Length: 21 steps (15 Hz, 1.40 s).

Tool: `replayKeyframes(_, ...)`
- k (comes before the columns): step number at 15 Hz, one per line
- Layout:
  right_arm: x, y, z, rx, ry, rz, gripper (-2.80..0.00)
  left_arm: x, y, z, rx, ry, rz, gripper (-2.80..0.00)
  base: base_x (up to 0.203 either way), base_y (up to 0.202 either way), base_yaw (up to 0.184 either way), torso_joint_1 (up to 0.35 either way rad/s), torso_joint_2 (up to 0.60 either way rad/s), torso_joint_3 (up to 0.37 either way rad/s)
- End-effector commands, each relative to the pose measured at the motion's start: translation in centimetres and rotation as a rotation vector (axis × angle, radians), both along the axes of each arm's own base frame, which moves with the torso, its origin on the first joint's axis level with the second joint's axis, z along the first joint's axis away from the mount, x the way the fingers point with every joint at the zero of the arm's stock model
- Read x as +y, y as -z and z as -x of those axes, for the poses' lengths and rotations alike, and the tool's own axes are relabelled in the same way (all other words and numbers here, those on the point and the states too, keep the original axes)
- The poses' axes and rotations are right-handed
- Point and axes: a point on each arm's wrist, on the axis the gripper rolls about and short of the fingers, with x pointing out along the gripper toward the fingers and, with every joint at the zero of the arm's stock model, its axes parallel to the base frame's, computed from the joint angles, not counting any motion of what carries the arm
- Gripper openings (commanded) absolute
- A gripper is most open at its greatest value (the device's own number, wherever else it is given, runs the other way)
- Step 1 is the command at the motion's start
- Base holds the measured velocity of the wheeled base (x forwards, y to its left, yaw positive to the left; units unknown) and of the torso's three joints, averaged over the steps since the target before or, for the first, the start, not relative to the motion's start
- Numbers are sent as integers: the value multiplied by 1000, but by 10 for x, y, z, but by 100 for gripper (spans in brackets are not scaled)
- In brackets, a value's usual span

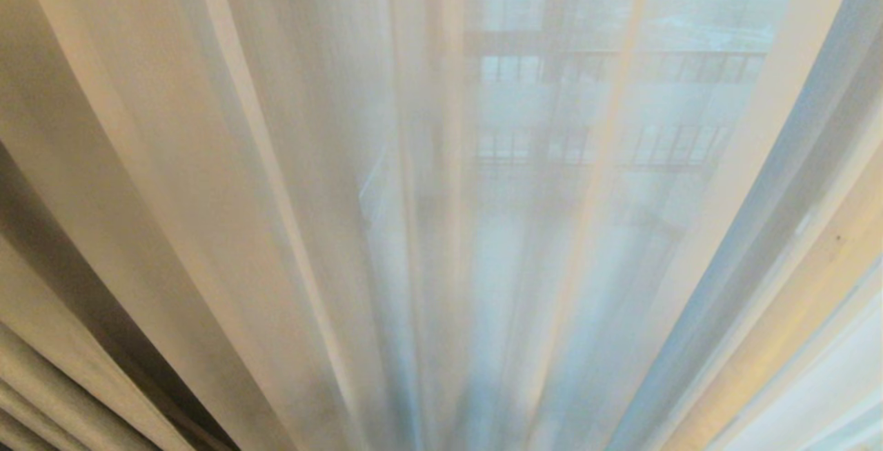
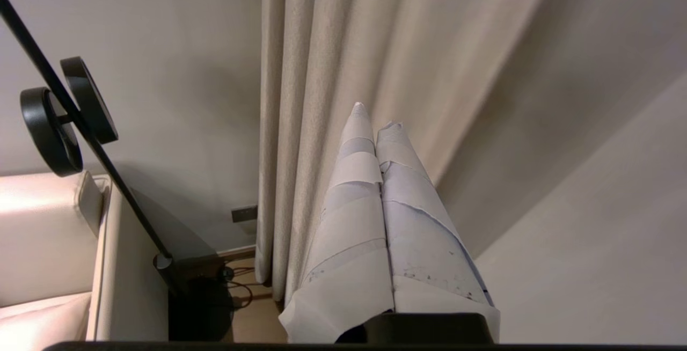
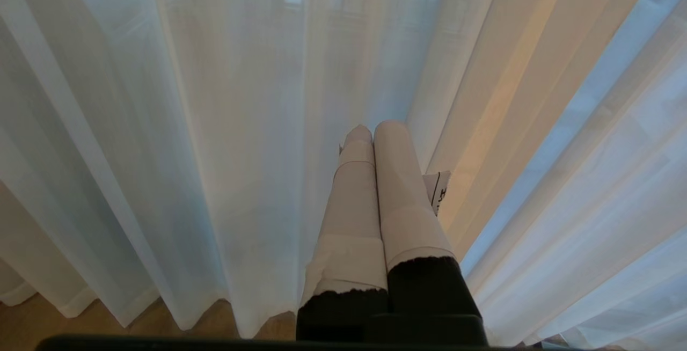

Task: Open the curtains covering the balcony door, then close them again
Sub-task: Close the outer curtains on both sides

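While the sheers (image 1: 310, 182) hang drawn across almost the whole head view, we enter the task's first step as not yet achieved: the balcony door (image 1: 552, 44) shows only as dim dark framing through the cloth, far and right of centre.

Item, left gripper (image 2: 375, 117): tape-wrapped fingers pressed together with no gap, holding nothing, tips pointed at the folds of the heavy drape (image 2: 322, 61) — whether they touch the cloth we cannot tell.

Item, right gripper (image 3: 373, 131): fingers likewise together and empty, aimed at the sheer just beyond, a small printed tag (image 3: 440, 192) beside one finger.

Risks, as we judge them: with the fingers together, the left gripper can only sweep or push the drape, and smooth woven pleats may slide off the tips, leaving the panel where it hangs. A push on the heavy layer alone would leave the sheer still covering the glass. A black floor lamp (image 2: 80, 125) and its cord stand just to the left of the drape's edge, by a pale sofa (image 2: 48, 243); a wide sweep that way could knock the lamp.

Appearance: the drape is opaque, pale grey-beige, coarse-woven, in deep vertical pleats reaching the wood floor (image 2: 257, 313), gathered at the left of the scene. The sheers are thin, white, see-through, in soft loose folds, tinted warm where the layers double; a railing (image 1: 621, 65) shows faintly through them.
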Motion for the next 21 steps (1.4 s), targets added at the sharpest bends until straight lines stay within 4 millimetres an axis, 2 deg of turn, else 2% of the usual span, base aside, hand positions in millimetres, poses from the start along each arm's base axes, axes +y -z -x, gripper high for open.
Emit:
replayKeyframes(1,0,0,0,2,0,1,-280,5,1,-8,8,-5,5,-280,0,0,0,0,0,0)
replayKeyframes(7,0,0,0,2,-1,1,-280,23,-10,-19,-6,-36,-25,-280,0,0,0,0,0,0)
replayKeyframes(13,0,0,0,2,0,1,-280,71,-27,-40,-58,-131,-78,-280,0,0,0,0,0,0)
replayKeyframes(15,0,0,0,1,0,1,-280,95,-23,-38,-18,-194,-89,-280,0,0,0,0,0,0)
replayKeyframes(18,0,0,0,3,0,1,-280,110,-16,-36,0,-230,-77,-280,0,0,0,0,0,0)
replayKeyframes(21,0,0,0,1,-1,1,-280,117,-8,-43,5,-203,-59,-280,0,0,0,0,0,0)
